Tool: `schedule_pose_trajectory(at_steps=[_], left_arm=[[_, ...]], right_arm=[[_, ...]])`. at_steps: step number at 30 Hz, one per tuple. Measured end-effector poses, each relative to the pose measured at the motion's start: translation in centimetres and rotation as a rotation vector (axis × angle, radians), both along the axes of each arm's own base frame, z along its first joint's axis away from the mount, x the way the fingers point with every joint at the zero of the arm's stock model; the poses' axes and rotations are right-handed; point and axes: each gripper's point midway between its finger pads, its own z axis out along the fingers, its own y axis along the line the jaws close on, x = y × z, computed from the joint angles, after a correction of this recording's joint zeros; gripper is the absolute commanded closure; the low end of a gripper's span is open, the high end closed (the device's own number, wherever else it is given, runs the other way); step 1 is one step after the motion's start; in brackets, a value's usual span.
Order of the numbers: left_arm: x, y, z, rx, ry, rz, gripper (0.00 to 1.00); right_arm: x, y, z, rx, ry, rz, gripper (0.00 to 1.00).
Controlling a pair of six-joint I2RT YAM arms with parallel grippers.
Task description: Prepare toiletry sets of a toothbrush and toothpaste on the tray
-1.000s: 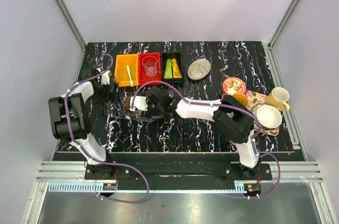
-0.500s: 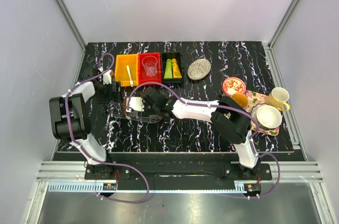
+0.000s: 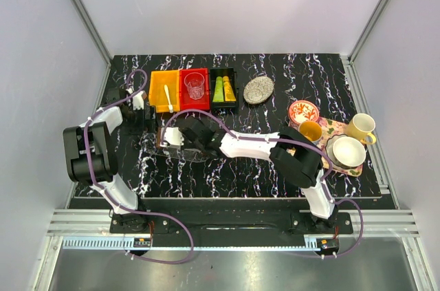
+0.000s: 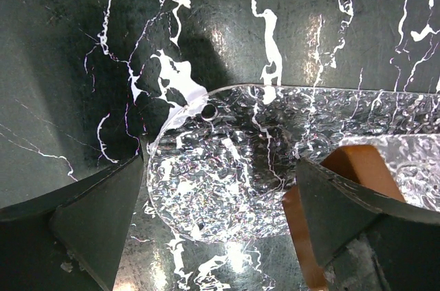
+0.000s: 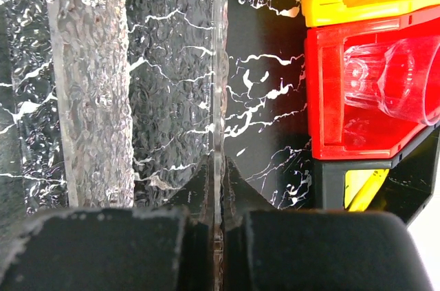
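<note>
Only 1 toothbrush (image 3: 168, 100) + 2 toothpaste tubes (image 3: 218, 89)

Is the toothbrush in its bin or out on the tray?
In the bin. The toothbrush lies inside the orange bin at the back of the table, away from the clear tray.

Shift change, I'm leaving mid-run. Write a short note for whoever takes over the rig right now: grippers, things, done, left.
The left gripper: jaws open over the rounded end of the tray, holding nothing.
The right gripper: jaws shut on the tray's rim.
The toothbrush lies in the orange bin; the toothpaste, one green and one yellow tube, is in the black bin.
Done: no set on the tray yet.
Left: move toothbrush and toothpaste onto the tray.
</note>
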Motion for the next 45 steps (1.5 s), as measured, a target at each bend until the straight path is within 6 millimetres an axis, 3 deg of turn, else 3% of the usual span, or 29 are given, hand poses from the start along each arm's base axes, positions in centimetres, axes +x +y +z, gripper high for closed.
schedule_pose_trajectory(at_steps=[10,23,45], left_arm=[[0.0,0.0,0.1,-0.001,-0.004,0.0,0.03],[0.1,0.3,0.2,0.009,-0.008,0.007,0.03],[0.9,1.2,2.4,-0.027,-0.051,0.032,0.02]], right_arm=[[0.7,-0.2,0.4,-0.008,-0.12,-0.05,1.0],[0.9,0.1,1.2,-0.057,-0.554,-0.097,1.0],[1.0,0.6,1.5,-0.066,-0.778,-0.058,1.0]])
